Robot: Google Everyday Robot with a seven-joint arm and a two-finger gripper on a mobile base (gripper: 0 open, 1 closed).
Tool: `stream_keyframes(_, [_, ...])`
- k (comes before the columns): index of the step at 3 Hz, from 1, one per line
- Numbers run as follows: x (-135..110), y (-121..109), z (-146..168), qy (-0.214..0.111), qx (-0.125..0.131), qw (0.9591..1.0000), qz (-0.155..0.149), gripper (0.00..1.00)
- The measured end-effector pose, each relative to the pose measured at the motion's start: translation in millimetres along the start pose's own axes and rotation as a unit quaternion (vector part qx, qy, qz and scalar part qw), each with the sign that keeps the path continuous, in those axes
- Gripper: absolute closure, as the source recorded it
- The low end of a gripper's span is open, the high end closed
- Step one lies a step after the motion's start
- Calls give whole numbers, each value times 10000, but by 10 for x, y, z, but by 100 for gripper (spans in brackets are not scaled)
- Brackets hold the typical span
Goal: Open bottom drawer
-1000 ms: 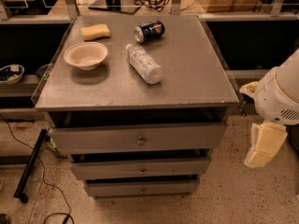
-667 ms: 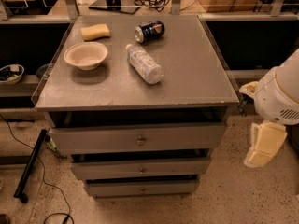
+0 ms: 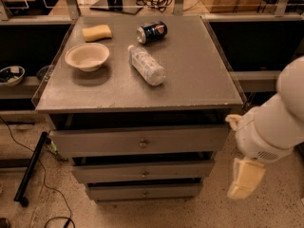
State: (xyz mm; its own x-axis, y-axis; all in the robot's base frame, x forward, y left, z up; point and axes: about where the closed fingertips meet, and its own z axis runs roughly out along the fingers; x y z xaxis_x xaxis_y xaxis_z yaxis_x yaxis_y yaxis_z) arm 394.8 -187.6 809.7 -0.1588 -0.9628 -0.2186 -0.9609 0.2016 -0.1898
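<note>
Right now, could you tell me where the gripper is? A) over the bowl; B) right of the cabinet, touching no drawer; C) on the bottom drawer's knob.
B: the gripper hangs to the right of the cabinet, apart from the bottom drawer.

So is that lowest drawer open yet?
Shut, it seems: the bottom drawer front sits tucked under the middle drawer, not pulled out. The gripper hangs off to its right, away from the knob.
</note>
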Motion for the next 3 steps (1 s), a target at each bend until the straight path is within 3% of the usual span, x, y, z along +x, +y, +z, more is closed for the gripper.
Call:
stream_keyframes(1, [-44, 130, 323, -24, -136, 9999, -71, 0])
stream_keyframes(2, [-28, 249, 643, -58, -471, 9989, 63, 0])
stream_keyframes(3, [-4, 234, 717, -49, -487, 9988, 34, 0])
